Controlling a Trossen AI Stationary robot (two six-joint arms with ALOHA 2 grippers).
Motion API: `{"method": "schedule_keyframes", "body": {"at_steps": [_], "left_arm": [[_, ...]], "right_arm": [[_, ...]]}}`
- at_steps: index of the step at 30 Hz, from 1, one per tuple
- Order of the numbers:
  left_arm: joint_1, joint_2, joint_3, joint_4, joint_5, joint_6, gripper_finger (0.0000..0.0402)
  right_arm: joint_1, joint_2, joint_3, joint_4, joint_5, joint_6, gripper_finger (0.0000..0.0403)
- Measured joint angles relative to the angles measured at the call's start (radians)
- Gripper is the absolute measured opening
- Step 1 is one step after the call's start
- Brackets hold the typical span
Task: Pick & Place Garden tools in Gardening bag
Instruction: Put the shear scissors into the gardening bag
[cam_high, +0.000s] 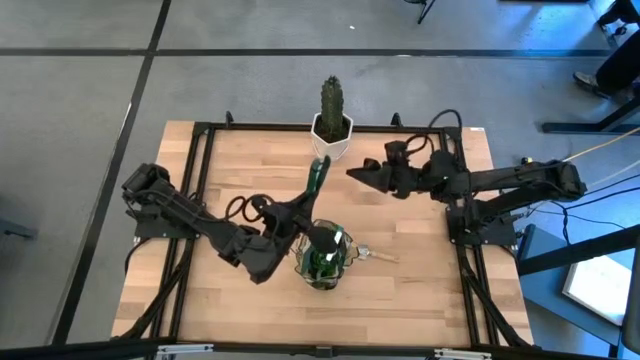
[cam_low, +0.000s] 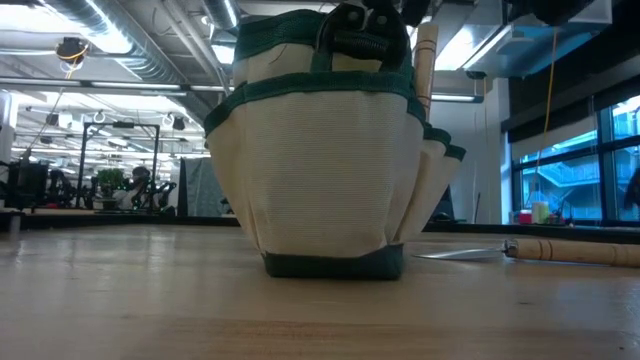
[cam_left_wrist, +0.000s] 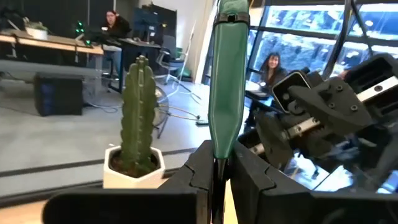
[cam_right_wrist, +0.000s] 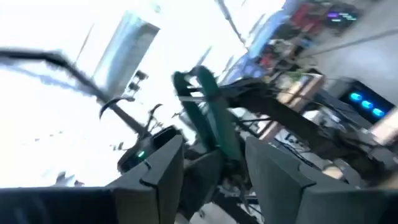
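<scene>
My left gripper (cam_high: 305, 207) hovers just beyond the gardening bag (cam_high: 325, 262), shut on a long green tool (cam_high: 317, 180). The tool reaches toward the cactus (cam_high: 331, 100). In the left wrist view the tool (cam_left_wrist: 227, 81) rises from between the fingers. My right gripper (cam_high: 352, 172) is open, a little to the right of the tool's free end and apart from it. The tan and green bag (cam_low: 320, 160) stands on its base, with dark handles (cam_low: 362, 35) and a wooden handle (cam_low: 426, 60) sticking out of it. A wooden-handled tool (cam_low: 570, 250) lies flat on the table to the right of the bag. My left gripper pinches the green tool's near end (cam_left_wrist: 219, 152) between its two fingers. The fingers lie level and point toward the table's far edge, along the tool. The tool sticks out beyond the fingertips, lifted clear of the table and the bag.
The cactus in its white pot (cam_high: 331, 137) stands at the middle of the far edge, just behind the green tool's tip. The right arm (cam_left_wrist: 323, 118) is close beside the tool. People sit at desks in the room behind.
</scene>
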Motion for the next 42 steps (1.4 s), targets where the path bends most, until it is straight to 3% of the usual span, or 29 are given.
{"method": "schedule_keyframes", "body": {"at_steps": [7,20,24,30,32,34,38,42], "left_arm": [[-0.008,0.044,-0.002,0.034,0.003,-0.08,0.0024],[-0.033,0.048,0.0,0.106,0.015,-0.082,0.0024],[-0.014,0.052,-0.001,0.128,0.099,-0.136,0.0024],[0.039,0.064,0.0,0.156,0.266,-0.233,0.0024],[0.056,0.075,-0.001,0.169,0.316,-0.265,0.0024],[0.062,0.089,-0.001,0.213,0.311,-0.272,0.0024],[0.042,0.079,-0.001,0.255,0.197,-0.17,0.0024],[-0.006,0.03,0.0,0.269,0.148,-0.099,0.0024]], "right_arm": [[0.012,0.0,0.0,-0.006,-0.174,-0.097,0.0175],[0.09,0.0,0.0,-0.032,-0.071,-0.304,0.0192],[0.091,-0.003,0.0,-0.026,-0.086,-0.31,0.0198],[0.092,-0.01,0.039,-0.037,-0.229,-0.355,0.0222],[0.09,-0.01,0.057,-0.084,-0.233,-0.394,0.0228],[0.083,-0.009,0.065,-0.129,-0.232,-0.402,0.0232],[0.065,-0.035,0.068,-0.191,-0.267,-0.411,0.0234],[0.033,-0.081,0.068,-0.275,-0.18,-0.433,0.0234]]}}
